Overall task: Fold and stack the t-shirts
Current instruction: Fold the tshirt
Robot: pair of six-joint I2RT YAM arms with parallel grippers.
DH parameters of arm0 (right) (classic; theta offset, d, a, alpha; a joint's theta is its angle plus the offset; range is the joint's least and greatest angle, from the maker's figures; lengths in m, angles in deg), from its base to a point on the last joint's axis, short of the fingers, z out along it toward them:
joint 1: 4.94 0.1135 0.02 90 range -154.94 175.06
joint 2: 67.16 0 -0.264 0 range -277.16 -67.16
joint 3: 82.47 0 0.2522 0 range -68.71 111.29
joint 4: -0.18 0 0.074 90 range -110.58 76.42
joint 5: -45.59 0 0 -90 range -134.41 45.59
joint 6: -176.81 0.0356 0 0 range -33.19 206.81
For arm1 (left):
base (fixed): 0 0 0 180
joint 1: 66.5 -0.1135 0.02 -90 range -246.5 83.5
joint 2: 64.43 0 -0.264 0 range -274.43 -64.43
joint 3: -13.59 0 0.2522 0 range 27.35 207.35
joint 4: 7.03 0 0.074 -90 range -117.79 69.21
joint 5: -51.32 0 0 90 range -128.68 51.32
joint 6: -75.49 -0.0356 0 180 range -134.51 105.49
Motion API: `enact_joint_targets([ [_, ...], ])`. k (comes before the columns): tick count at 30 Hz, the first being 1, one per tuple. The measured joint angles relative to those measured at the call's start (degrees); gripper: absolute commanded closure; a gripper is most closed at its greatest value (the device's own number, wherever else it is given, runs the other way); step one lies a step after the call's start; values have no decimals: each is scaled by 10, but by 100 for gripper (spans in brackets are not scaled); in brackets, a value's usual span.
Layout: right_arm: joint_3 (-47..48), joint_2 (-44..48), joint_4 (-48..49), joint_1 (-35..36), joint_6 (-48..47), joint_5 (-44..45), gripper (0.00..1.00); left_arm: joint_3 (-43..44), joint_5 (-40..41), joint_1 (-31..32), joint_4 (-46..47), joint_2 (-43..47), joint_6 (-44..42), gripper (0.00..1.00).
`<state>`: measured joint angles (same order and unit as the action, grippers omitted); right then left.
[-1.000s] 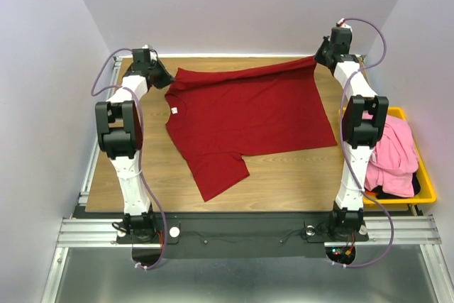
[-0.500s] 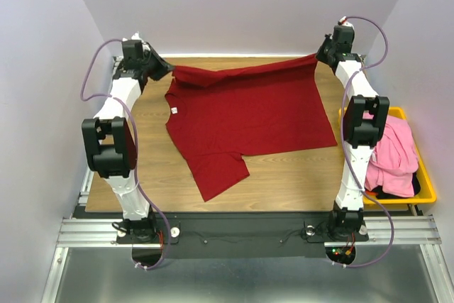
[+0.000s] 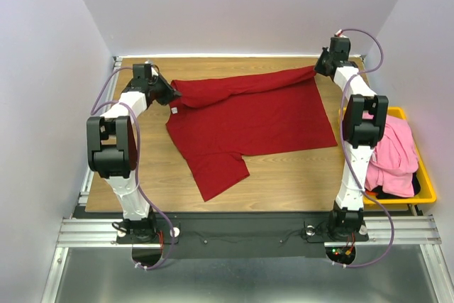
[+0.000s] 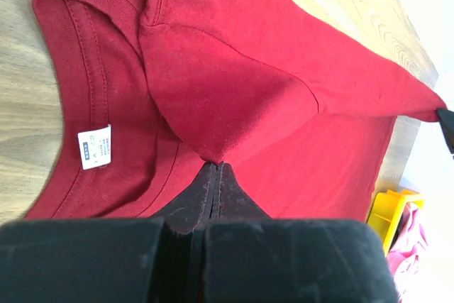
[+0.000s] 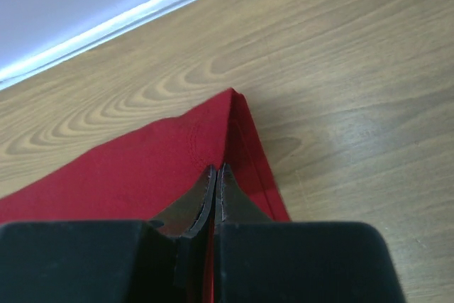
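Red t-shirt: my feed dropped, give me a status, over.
Left gripper: jaws shut on dark red t-shirt beside the collar. Right gripper: jaws shut on its far corner. Far edge stretched between them. Nothing in the way.

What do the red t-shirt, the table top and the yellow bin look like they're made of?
The red t-shirt: soft matte knit cloth, probably cotton; ribbed collar, stitched seams, limp folds. The table top: wood or wood-look laminate, slight sheen; flowing grain lines. The yellow bin: likely hard plastic, smooth; even colour, stiff rim.
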<state>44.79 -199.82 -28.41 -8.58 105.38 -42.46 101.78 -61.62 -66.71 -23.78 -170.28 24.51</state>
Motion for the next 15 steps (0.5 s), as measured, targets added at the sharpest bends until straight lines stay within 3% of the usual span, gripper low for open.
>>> enact_joint_targets([
  [15,-31,16,0,-6,0,11,97,-46,-11,0,12,28,8,100],
])
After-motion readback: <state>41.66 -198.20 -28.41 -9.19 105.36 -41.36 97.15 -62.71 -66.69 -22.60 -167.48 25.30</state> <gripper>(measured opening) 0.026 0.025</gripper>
